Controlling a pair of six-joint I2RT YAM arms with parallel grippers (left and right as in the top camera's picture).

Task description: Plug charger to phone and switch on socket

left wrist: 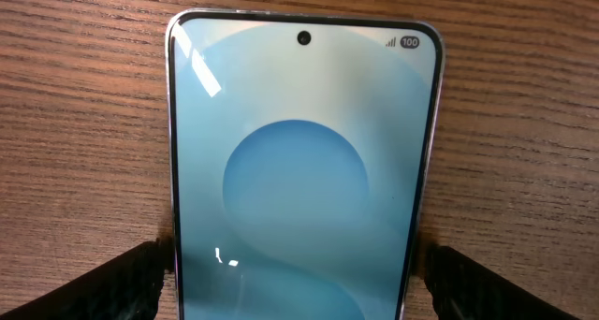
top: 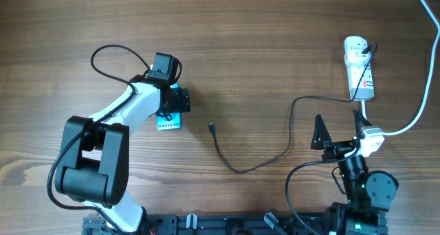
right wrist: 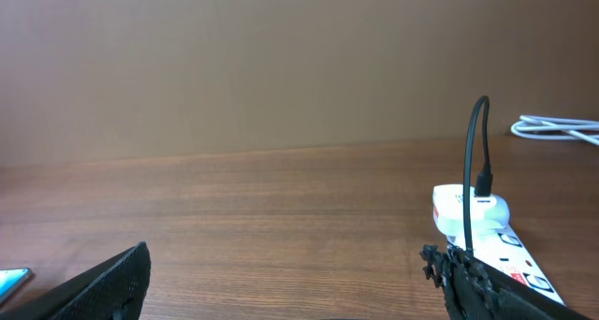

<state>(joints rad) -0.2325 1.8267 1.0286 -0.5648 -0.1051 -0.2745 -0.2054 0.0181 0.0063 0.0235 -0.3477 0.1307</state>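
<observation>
The left gripper (left wrist: 295,264) stood wide around the phone (left wrist: 299,152), with one black finger at each long edge and, as it seemed, touching it. I judge that this hold served to keep the phone steady on the table (top: 261,42), so that it would not slide when the connector was pushed in. The phone lay flat, screen up.

The charger (top: 256,165) lay loose to the right of the phone. Its connector tip (top: 212,127) rested near the phone but apart from it. The thin cable curved away from the phone to the socket (top: 359,73), far to the phone's right, where its other end already sat plugged in.

The right gripper (right wrist: 285,254) was wide and held nothing. It was well apart from the phone and close to the socket, and probably this place let it reach both cable and switch. The switch was too small to read.
</observation>
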